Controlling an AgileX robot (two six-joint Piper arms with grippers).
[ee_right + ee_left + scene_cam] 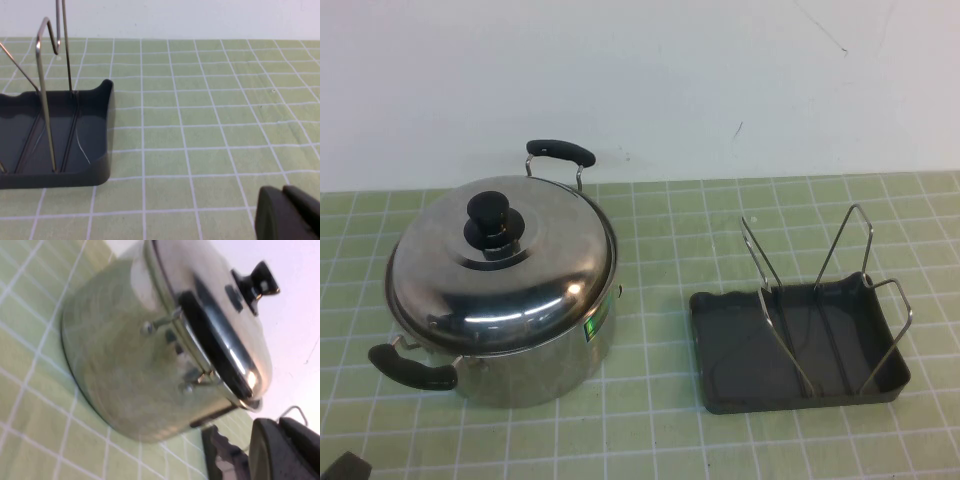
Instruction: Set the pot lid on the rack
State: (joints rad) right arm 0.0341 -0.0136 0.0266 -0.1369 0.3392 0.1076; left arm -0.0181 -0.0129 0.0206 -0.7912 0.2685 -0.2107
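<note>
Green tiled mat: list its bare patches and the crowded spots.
Bare: between the steel pot and dark grey wire rack; the strip behind the rack; the front edge. Crowded: left side, near the left claw. Right claw is beside the rack.

Left claw [345, 466]: only a small dark tip shows in the high view, at the near left corner of the scene, low over the table [650, 440] and apart from everything on it. In the left wrist view the same claw [285, 450] appears as a dark, blurred mass at the frame's edge; whether its fingers are parted or closed cannot be made out. Right claw [287, 215]: does not appear in the high view. The right wrist view shows one dark rounded part of it at the frame's edge, above the table, touching nothing. No arm links or wrists show in any view.
</note>
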